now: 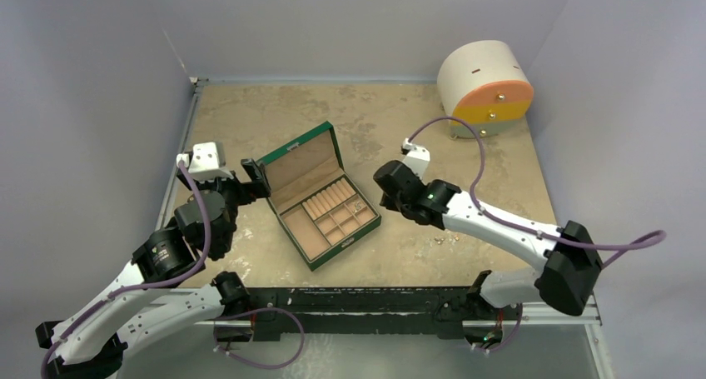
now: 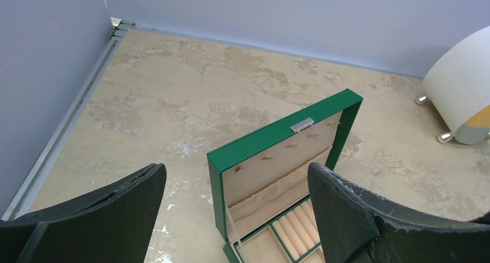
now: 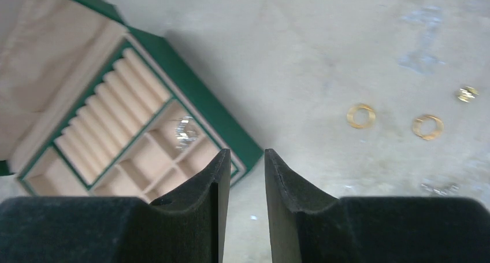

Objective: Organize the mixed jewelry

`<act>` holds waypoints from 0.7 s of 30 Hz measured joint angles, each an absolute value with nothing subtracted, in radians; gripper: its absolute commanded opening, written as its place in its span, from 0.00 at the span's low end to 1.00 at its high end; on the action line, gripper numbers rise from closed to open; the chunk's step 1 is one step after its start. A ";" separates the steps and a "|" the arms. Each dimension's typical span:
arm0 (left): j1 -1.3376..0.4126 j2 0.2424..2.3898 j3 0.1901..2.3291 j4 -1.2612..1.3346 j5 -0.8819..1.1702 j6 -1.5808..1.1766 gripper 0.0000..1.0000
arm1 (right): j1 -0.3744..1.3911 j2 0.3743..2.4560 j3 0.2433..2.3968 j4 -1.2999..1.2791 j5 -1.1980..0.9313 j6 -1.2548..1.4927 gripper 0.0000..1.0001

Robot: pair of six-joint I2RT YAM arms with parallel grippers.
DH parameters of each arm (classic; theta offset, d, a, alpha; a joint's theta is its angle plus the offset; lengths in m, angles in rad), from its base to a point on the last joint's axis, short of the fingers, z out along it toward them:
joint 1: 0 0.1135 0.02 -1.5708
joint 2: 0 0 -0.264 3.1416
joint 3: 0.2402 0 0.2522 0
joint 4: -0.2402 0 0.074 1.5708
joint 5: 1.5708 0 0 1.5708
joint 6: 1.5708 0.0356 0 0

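Observation:
The green box (image 1: pixel 320 197) lies open mid-table, its tan compartments showing. A silvery piece of jewelry (image 3: pixel 184 131) rests in one small compartment. Two gold rings (image 3: pixel 361 115) (image 3: pixel 427 126), a tiny gold piece (image 3: pixel 467 93) and a thin silver piece (image 3: pixel 439 188) lie on the table right of the box, small glints (image 1: pixel 445 239) in the top view. My right gripper (image 3: pixel 247 154) hovers over the box's right edge, its jaws a little apart with nothing between them. My left gripper (image 2: pixel 236 169) stands wide open and empty, just left of the raised lid (image 2: pixel 283 139).
A round white-and-orange drawer cabinet (image 1: pixel 485 87) stands at the back right corner. Grey walls close off the table on the left, back and right. A metal rail (image 2: pixel 63 130) runs along the left edge.

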State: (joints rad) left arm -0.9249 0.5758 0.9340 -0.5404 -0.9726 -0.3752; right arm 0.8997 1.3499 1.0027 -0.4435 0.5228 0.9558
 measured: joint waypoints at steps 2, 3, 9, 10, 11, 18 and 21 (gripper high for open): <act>-0.925 0.576 0.934 -0.541 -0.973 -0.375 0.93 | 0.888 1.311 0.967 -0.470 0.540 0.956 0.32; -0.925 0.576 0.934 -0.540 -0.973 -0.375 0.93 | 0.879 1.291 0.945 -0.482 0.547 0.957 0.32; -0.925 0.579 0.934 -0.540 -0.973 -0.375 0.92 | 0.819 1.184 0.815 -0.568 0.567 0.977 0.32; -0.925 0.580 0.934 -0.540 -0.972 -0.375 0.93 | 0.803 1.164 0.790 -0.579 0.566 0.980 0.32; -0.925 0.582 0.934 -0.540 -0.972 -0.375 0.93 | 0.794 1.151 0.775 -0.587 0.566 0.982 0.32; -0.925 0.594 0.934 -0.540 -0.968 -0.375 0.93 | 0.690 1.135 0.711 -0.555 0.534 0.937 0.32; -0.925 0.597 0.934 -0.541 -0.968 -0.375 0.93 | 0.653 1.160 0.711 -0.495 0.500 0.869 0.32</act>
State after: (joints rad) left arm -0.9249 0.5968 0.9340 -0.5407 -0.9684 -0.3752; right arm 0.6533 1.1603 0.7113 -0.4950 0.4995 0.8688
